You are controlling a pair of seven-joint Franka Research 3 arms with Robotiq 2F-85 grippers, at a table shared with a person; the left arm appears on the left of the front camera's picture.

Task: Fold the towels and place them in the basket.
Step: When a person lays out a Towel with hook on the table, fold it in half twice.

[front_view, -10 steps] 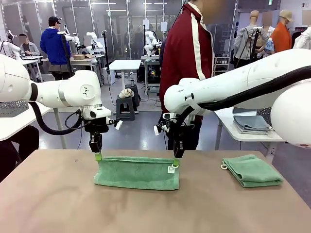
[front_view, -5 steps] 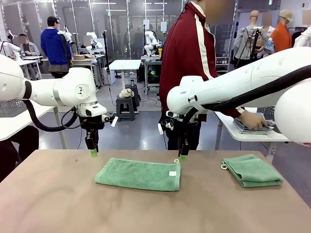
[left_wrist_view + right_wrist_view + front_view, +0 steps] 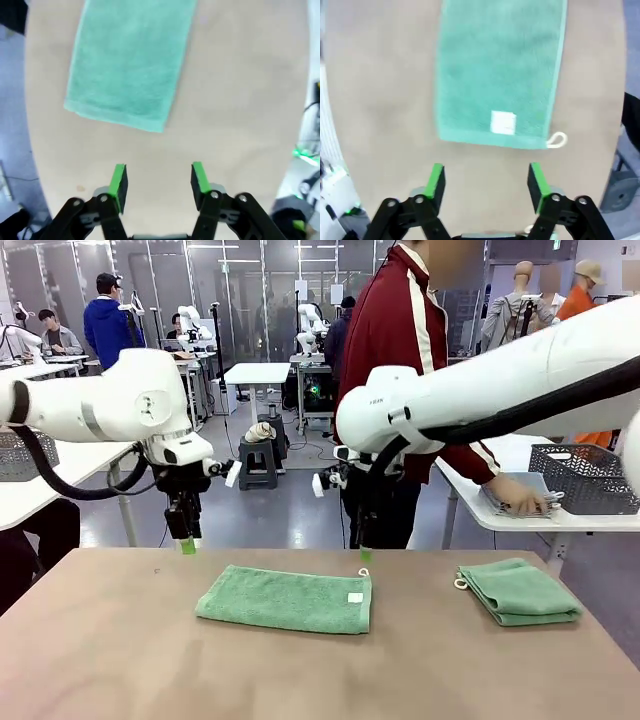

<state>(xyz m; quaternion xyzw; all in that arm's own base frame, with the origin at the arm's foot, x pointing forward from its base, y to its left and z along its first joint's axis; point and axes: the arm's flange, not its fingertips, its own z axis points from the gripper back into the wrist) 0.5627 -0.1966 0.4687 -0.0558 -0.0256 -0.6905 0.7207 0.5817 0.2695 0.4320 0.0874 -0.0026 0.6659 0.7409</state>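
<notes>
My left gripper (image 3: pixel 187 543) and right gripper (image 3: pixel 365 552) hang open and empty above the once-folded towel (image 3: pixel 285 598) at centre frame. A finished towel (image 3: pixel 520 590) lies lower right, and the basket (image 3: pixel 585 478) stands at the right edge. Next, I judge, I should pinch one short end for another fold.

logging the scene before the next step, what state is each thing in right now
middle towel: folded, lying flat on the table, label up
right towel: folded smaller and thicker, lying on the table
left gripper: open, empty, above the table
right gripper: open, empty, above the table
basket: upright on the side table
</notes>
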